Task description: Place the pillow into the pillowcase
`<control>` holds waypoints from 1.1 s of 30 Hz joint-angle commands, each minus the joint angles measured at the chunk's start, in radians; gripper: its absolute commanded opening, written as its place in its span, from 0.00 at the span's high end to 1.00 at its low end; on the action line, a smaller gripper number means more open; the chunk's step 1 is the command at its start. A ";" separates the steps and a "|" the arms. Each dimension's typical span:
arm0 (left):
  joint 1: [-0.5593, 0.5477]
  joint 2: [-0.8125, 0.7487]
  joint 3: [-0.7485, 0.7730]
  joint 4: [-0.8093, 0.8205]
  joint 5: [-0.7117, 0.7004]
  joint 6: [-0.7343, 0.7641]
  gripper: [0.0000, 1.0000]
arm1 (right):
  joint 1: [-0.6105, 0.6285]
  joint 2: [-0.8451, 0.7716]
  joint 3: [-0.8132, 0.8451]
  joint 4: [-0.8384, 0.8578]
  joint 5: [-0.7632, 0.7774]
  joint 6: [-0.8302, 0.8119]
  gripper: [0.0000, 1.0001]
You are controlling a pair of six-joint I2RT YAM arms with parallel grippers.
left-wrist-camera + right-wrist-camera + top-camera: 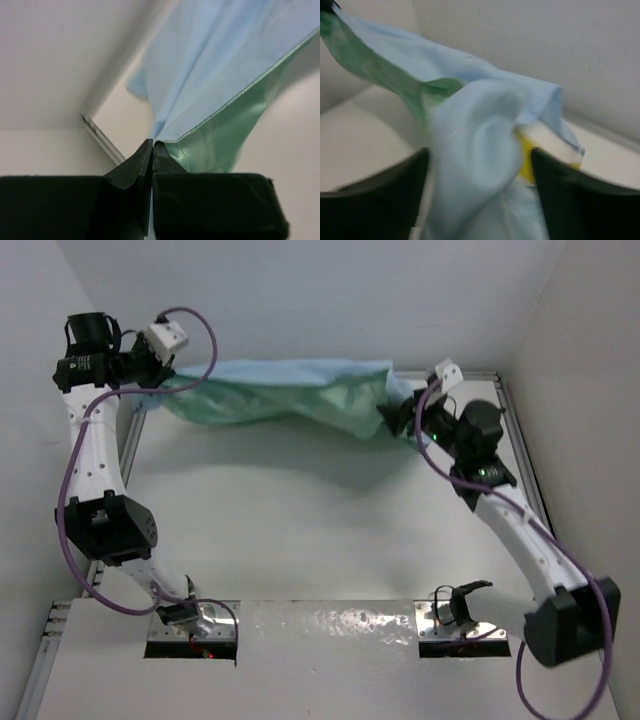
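The pillowcase (290, 390) hangs in the air at the back of the table, stretched between both grippers, light blue on top and sea-green below. My left gripper (172, 380) holds its left end; in the left wrist view the jaws (152, 142) are shut on the edge of the pillowcase (215, 65). My right gripper (395, 418) is at the right end. Its jaws (480, 160) stand apart around a bunch of blue pillowcase (470, 130). The pillow (545, 145) peeks out there, white with a yellow edge; the rest is hidden inside.
The white table (300, 530) lies under the hanging fabric. A metal rail (525, 455) runs along the right edge and another (130, 440) along the left. The back wall (320, 300) stands close behind the pillowcase.
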 commanded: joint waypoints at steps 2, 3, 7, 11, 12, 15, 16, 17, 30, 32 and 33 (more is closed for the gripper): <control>0.004 -0.219 -0.166 -0.406 -0.195 0.391 0.95 | 0.006 -0.270 -0.271 -0.150 0.208 0.023 0.01; 0.005 -0.251 -0.228 -0.406 -0.256 0.410 0.80 | 0.006 -0.400 -0.358 -0.122 0.261 0.034 0.01; 0.010 -0.344 -0.360 -0.395 -0.277 0.363 0.05 | 0.003 -0.541 -0.400 -0.088 0.450 0.087 0.01; 0.010 -0.241 -0.300 -0.287 -0.212 0.153 0.00 | 0.005 -0.363 -0.282 -0.362 0.503 0.103 0.26; 0.011 -0.209 -0.292 -0.251 -0.195 0.030 0.15 | 0.003 -0.302 -0.208 -0.421 0.497 0.113 0.51; -0.007 -0.031 -0.220 -0.202 -0.171 -0.161 0.64 | 0.003 -0.050 -0.068 -0.579 0.500 0.195 1.00; -0.027 0.063 -0.180 -0.194 -0.177 -0.209 0.64 | 0.003 0.043 -0.052 -0.584 0.487 0.217 1.00; -0.035 0.110 -0.163 -0.186 -0.183 -0.252 0.59 | 0.002 0.083 -0.043 -0.582 0.486 0.232 0.98; -0.589 0.237 0.022 0.145 -0.321 -0.487 0.00 | -0.006 0.487 -0.082 -0.274 0.382 0.398 0.77; -0.654 0.308 0.117 0.105 -0.313 -0.551 0.00 | -0.011 0.534 -0.102 -0.182 0.302 0.422 0.75; -0.708 0.375 0.136 0.102 -0.315 -0.576 0.00 | -0.012 0.550 -0.107 -0.150 0.268 0.447 0.75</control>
